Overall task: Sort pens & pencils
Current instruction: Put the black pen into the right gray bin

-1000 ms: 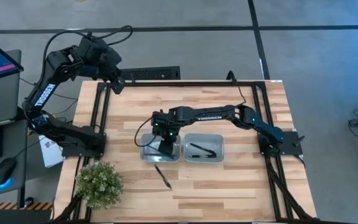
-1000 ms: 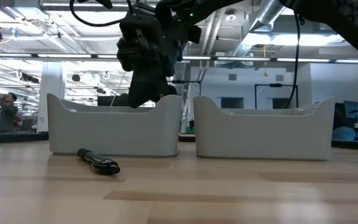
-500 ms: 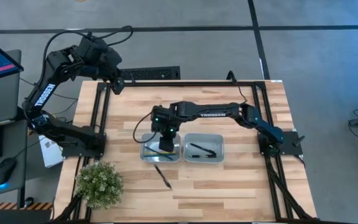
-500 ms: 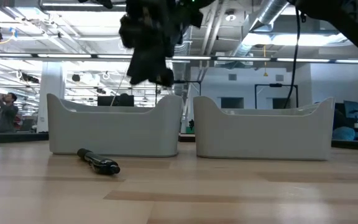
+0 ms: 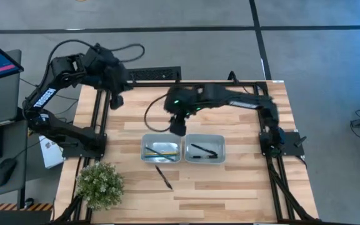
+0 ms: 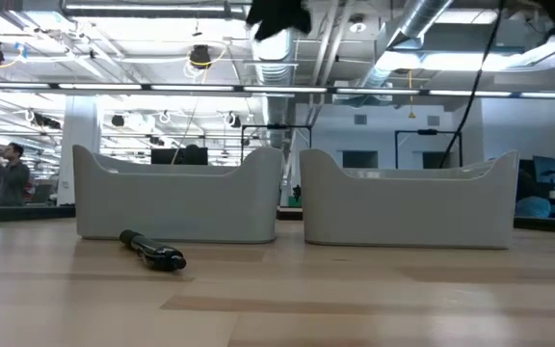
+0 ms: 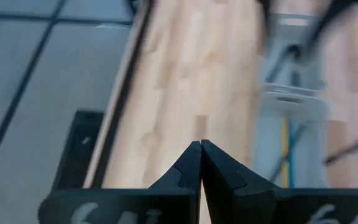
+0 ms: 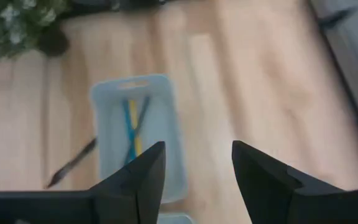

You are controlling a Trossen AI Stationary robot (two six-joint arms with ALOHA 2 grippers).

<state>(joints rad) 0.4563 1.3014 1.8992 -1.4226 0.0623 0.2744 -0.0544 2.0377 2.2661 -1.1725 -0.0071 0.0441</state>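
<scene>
Wood table (image 5: 230, 181): pale planks with a dark frame along the edges; I see two grey trays side by side near its middle
Left tray (image 5: 161, 152): holds the pencils (image 5: 162, 150); from my right wrist camera a yellow one (image 8: 133, 132), a light blue one (image 8: 127, 127) and a duller dark one lie together along the tray's long axis, the dark one crossing them at a slight angle
Right tray (image 5: 204, 148): holds pens (image 5: 203, 150), dark sticks lying roughly along the tray's length, one slightly tilted against the other
Loose pen (image 5: 164, 177): lies on bare wood just off the left tray's front edge, long axis diagonal, one end toward that tray, the other toward the table's front edge; in the low view (image 6: 152, 250) it rests flat in front of the left tray
Right gripper (image 5: 178, 127): above the table behind the trays, just beyond the left tray's back edge; fingers (image 8: 143, 176) stand well apart and I see nothing between them, touching nothing
Left gripper (image 5: 114, 100): over the table's back-left corner by the frame rail, well apart from the trays; fingers (image 7: 189, 168) pressed together tip to tip, nothing between them
Plant (image 5: 99, 184): small green bush at the table's front-left corner
Room: I can make out a person (image 6: 8, 173) far off beyond the table in the low view
</scene>
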